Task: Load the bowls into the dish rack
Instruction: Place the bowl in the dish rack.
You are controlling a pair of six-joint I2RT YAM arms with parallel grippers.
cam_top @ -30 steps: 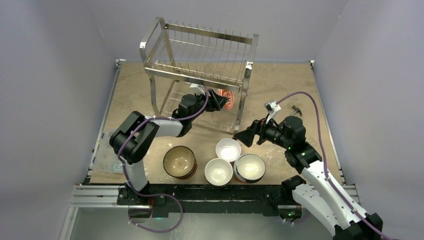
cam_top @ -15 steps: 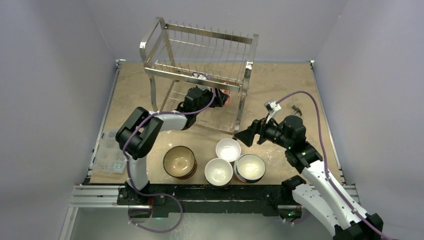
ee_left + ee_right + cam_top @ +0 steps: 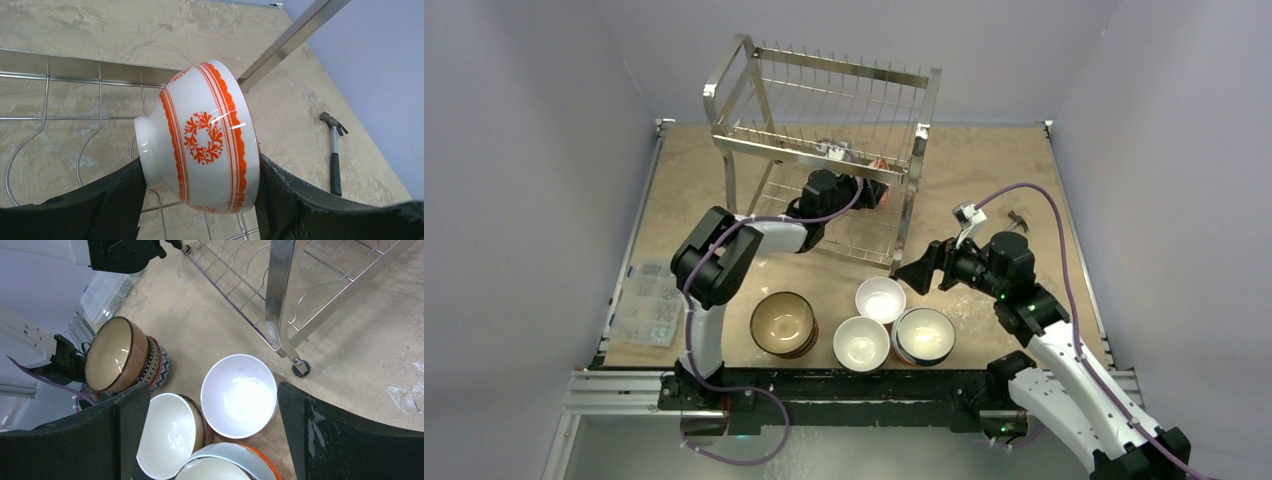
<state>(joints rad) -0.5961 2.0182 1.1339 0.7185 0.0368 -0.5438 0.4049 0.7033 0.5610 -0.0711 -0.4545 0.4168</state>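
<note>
We see the left gripper point(image 3: 200, 200) clamped on the red-patterned bowl point(image 3: 202, 145), one finger against its foot and the other across its mouth, so the bowl rides on its side. We take this as deliberate: turned on edge, it can drop between the wavy wires of the lower tier of the dish rack point(image 3: 282, 290), which stands toward the far edge of the table point(image 3: 984, 170). The bowl hangs inside that tier, just above the wires and near the rack's back right post. We cannot tell whether it touches them.

The right gripper point(image 3: 212, 432) holds nothing. Its fingers are spread wide above the bowls waiting at the middle of the near edge, which we judge to be a ready stance for the next pick. Below it a white bowl point(image 3: 239, 395) sits mouth up, with a cream-lined bowl point(image 3: 167, 435) and an orange-edged bowl point(image 3: 215, 471) touching or nearly so. A brown bowl point(image 3: 112, 355) rests tilted in a zigzag-patterned bowl point(image 3: 157, 362), probably nested to save room.

The held bowl is glossy glazed ceramic, white with orange-red bands and a leafy wreath, flaring from a narrow round foot to a wide rim. Its sheen suggests a slippery surface. The rack is polished chrome, with flat-sided posts and thin round wire. The fingers are matte black with a rough face. The table looks like mottled tan stone. A hammer point(image 3: 334, 150) lies toward the right edge and a clear plastic box point(image 3: 642, 305) at the left edge.
</note>
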